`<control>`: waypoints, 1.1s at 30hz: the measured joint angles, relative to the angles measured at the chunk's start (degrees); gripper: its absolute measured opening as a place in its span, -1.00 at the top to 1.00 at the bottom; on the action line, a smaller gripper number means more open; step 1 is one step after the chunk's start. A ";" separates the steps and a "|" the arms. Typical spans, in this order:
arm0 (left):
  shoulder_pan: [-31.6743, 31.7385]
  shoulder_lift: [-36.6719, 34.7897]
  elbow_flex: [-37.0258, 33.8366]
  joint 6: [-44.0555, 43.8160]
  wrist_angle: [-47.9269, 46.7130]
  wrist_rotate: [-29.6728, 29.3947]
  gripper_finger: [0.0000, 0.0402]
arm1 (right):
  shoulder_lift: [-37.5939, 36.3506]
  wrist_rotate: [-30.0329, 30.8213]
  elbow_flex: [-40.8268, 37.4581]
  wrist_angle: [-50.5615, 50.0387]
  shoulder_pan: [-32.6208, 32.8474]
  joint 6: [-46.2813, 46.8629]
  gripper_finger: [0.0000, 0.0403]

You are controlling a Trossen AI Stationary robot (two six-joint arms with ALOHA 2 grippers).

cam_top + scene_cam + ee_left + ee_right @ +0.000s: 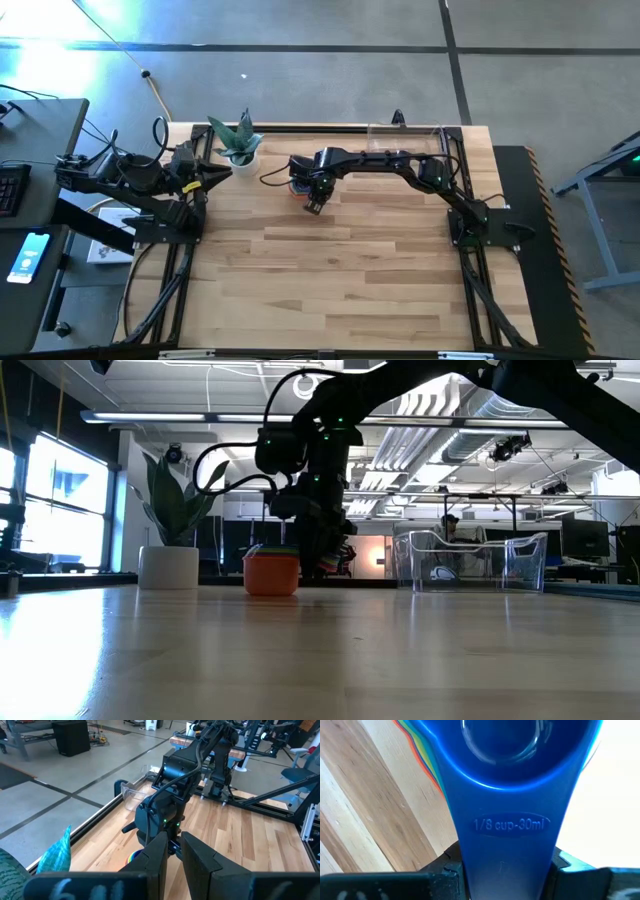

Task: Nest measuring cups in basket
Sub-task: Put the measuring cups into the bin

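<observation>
The right gripper point(314, 203) sits a bit left of the middle of the high view, near the top edge of the wood table point(340, 280). The right arm reaches to it from the right side of the frame. In the right wrist view its fingers point(440, 870) are squeezed on the flat handle of the blue cup point(505, 795), 1 finger on each side. The handle reads "1/8 cup-30ml". The blue cup's round bowl fills the top of that frame. Under it, at the upper left of the frame, thin edges of other cups point(422, 750) peek out in red, orange, yellow and green, all stacked close together.

In the low view the stack of cups point(271, 572) stands on the table left of center, w/ an orange cup on the outside and bits of green and red at its rim. The gripper hangs right behind and above it.

The basket point(405, 140) is clear plastic and stands at the top edge of the table, right of center in the high view, well apart from the stack. In the low view it is right of center and looks empty of cups.

The white pot w/ a green plant point(238, 145) stands upper left on the table, left of the stack.

The left gripper point(215, 172) waits at the left edge of the table, near the pot. Its fingers point(160, 865) are close together w/ a thin gap and hold nothing.
</observation>
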 joint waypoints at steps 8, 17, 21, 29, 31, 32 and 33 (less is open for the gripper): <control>0.01 0.00 0.00 0.00 0.00 0.00 0.77 | 0.00 1.15 0.04 0.04 0.02 -0.04 0.37; 0.00 0.02 0.00 0.00 0.00 0.00 0.77 | -0.54 2.16 0.09 -0.55 0.00 -0.18 0.37; 0.01 0.02 0.00 0.00 0.00 0.00 0.77 | -0.97 2.36 0.59 -1.26 0.00 -0.81 0.37; 0.00 0.00 0.00 0.02 0.00 0.00 0.77 | -1.18 2.32 2.80 -1.33 -0.50 -1.63 0.38; 0.01 0.00 0.00 0.02 0.00 0.00 0.77 | -1.18 2.29 2.82 -1.33 -0.52 -1.77 0.38; 0.01 0.01 0.00 0.02 0.00 0.00 0.77 | -1.18 2.29 2.82 -1.33 -0.52 -1.78 0.38; 0.00 0.01 0.00 0.02 0.00 0.00 0.77 | -1.18 2.29 2.82 -1.33 -0.52 -1.79 0.38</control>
